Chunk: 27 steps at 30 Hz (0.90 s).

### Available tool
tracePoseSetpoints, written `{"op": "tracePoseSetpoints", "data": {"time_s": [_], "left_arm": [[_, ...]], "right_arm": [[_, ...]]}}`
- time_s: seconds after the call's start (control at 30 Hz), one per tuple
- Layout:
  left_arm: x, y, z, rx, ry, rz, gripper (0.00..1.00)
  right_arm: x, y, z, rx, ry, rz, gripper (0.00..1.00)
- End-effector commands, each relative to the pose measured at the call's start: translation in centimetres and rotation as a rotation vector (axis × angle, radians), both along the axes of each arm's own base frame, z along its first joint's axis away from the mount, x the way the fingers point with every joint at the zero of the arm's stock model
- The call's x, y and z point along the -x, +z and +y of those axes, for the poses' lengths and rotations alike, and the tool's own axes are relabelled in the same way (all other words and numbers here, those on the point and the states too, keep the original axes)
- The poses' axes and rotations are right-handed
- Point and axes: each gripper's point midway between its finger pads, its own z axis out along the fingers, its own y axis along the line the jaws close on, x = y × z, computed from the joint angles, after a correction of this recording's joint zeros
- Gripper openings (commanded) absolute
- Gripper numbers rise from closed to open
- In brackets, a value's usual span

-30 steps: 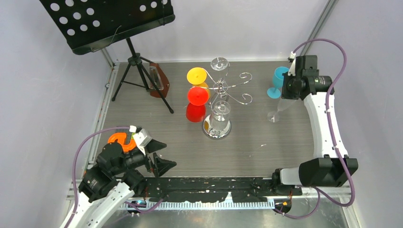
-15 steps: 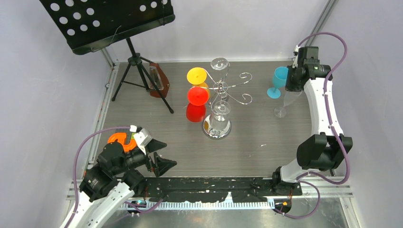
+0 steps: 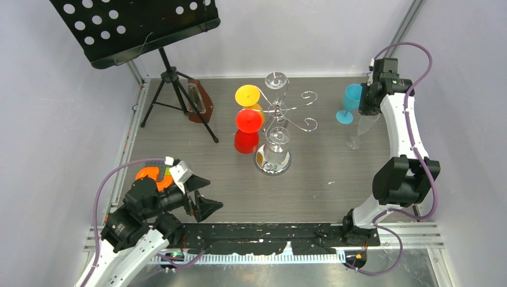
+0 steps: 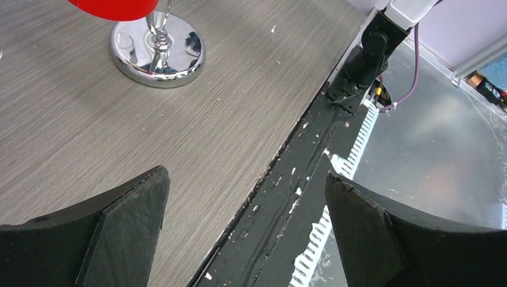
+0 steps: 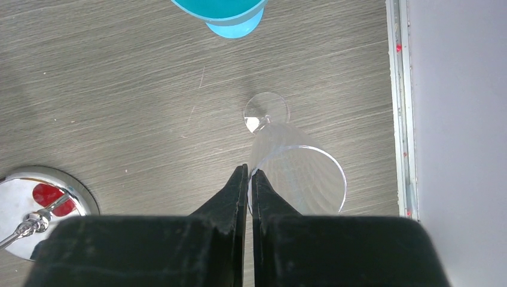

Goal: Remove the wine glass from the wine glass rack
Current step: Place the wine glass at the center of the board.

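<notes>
Clear wine glass [image 3: 361, 127] [image 5: 299, 173]: off the rack, at the far right of the table [image 3: 329, 191] [image 5: 89, 89], rim uppermost, its wall pinched between the closed fingers of the right gripper [image 3: 366, 111] [image 5: 248, 173]; whether its foot touches the tabletop cannot be told. Blue glass [image 3: 350, 101] [image 5: 221, 12]: standing just beside it, on the rack's side. Rack [image 3: 281, 109] [image 4: 158, 51] [image 5: 42, 203]: chrome wire, round mirror base, mid-table, well apart from the held glass. It carries a yellow glass [image 3: 247, 95] and a red glass [image 3: 249, 119] on its left, and two clear glasses [image 3: 276, 81], one at the far arm and one over the base. Left gripper [image 3: 203, 200] [image 4: 245, 179]: jaws spread wide, holding nothing, over the near edge of the table at the left. Black music stand [image 3: 137, 30]: far left corner, on a tripod, with a brown block [image 3: 200, 103] by its legs. Orange piece [image 3: 148, 174]: partly hidden behind the left arm. Change over the last second: the right arm's elbow, then high by the front rail, has now come forward and down; the held glass, then tilted and nearer the rack, now hangs more upright and closer to the right edge. Left arm and rack unchanged.
</notes>
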Motion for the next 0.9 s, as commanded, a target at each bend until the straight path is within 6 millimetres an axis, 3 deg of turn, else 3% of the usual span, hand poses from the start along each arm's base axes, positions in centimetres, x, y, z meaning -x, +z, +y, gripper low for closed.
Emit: {"op": "tracePoseSetpoints", "data": {"time_s": [0.0, 0.4, 0.7, 0.87], "left_arm": [[-0.7, 0.6, -0.2, 0.013, 0.013, -0.032, 1.00], [-0.8, 0.4, -0.2, 0.009, 0.018, -0.024, 1.00], [-0.8, 0.3, -0.2, 0.008, 0.019, -0.016, 1.00], [-0.9, 0.5, -0.2, 0.009, 0.025, -0.022, 1.00]], "right_arm": [[-1.6, 1.6, -0.6, 0.016, -0.022, -0.077, 0.05], [-1.8, 1.1, -0.5, 0.007, -0.017, -0.076, 0.14], [-1.6, 1.4, -0.5, 0.011, -0.022, -0.088, 0.32], [-1.5, 3.0, -0.5, 0.011, -0.029, -0.131, 0.43]]}}
